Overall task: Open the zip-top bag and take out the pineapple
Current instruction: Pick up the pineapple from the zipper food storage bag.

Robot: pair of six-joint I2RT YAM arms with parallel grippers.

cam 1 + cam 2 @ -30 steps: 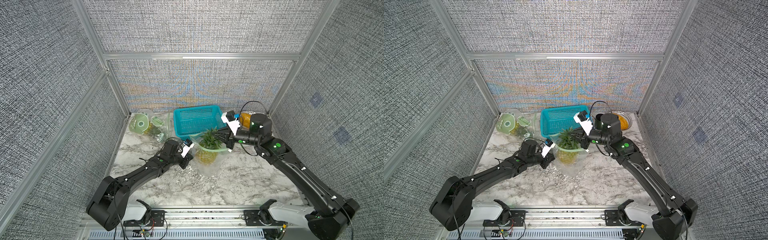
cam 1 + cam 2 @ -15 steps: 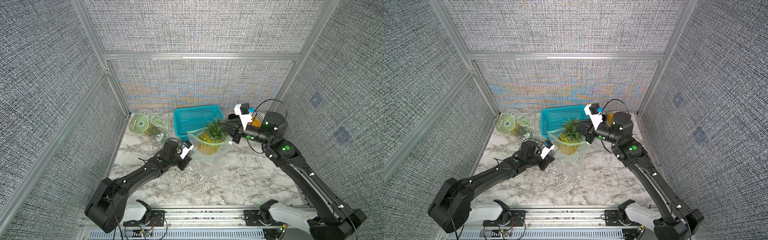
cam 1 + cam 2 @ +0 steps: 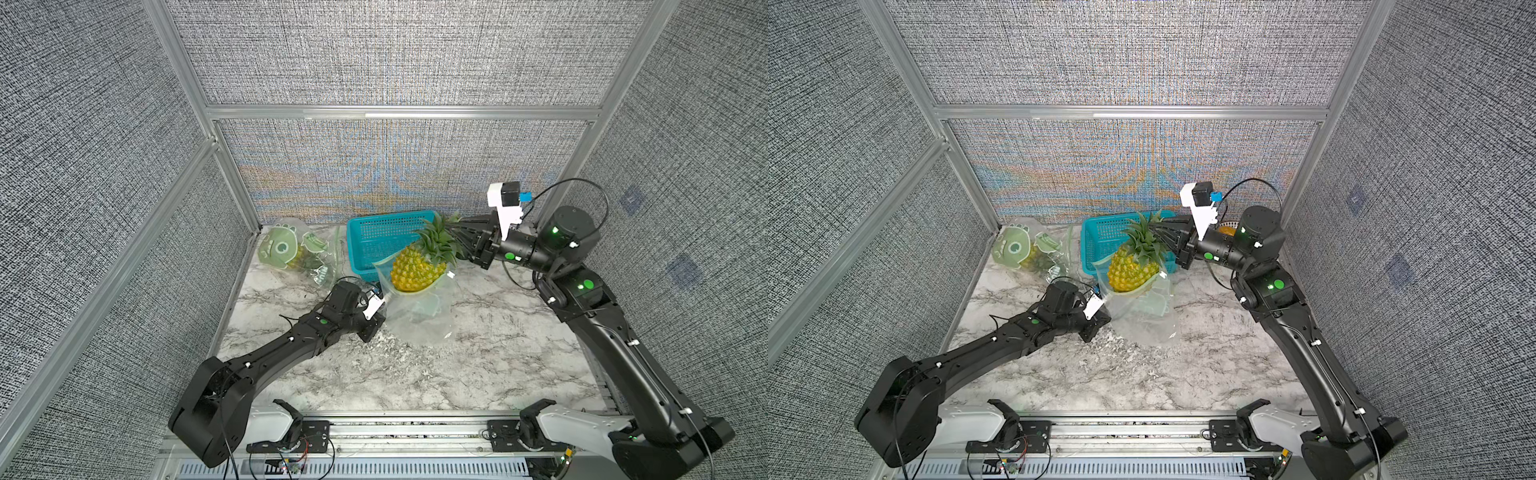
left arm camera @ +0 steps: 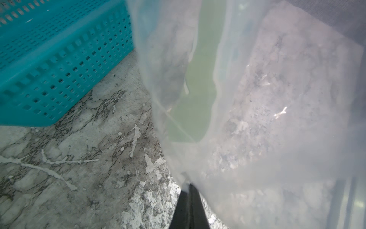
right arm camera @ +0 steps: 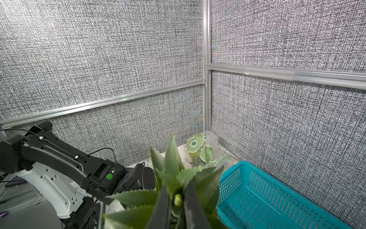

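The pineapple (image 3: 415, 270) (image 3: 1130, 271), yellow with a green crown, hangs tilted above the marble table. Its lower end still sits in the mouth of the clear zip-top bag (image 3: 419, 320) (image 3: 1142, 320). My right gripper (image 3: 459, 239) (image 3: 1162, 233) (image 5: 176, 191) is shut on the crown leaves (image 5: 172, 158), reaching in from the right. My left gripper (image 4: 188, 185) is shut on the bag's edge, low at the bag's left side. Through the bag's film I see a pale green patch (image 4: 198, 89).
A teal basket (image 3: 382, 239) (image 3: 1102, 237) (image 4: 49, 59) (image 5: 277, 198) stands right behind the pineapple. In the back left corner lies another bag (image 3: 286, 253) (image 3: 1021, 253) with a green cartoon print. An orange object (image 3: 1227, 230) sits behind my right wrist. Walls close three sides.
My right gripper has drawn the pineapple up and toward the back right, lifting most of it out of the bag. My left gripper has kept its place on the bag's edge.
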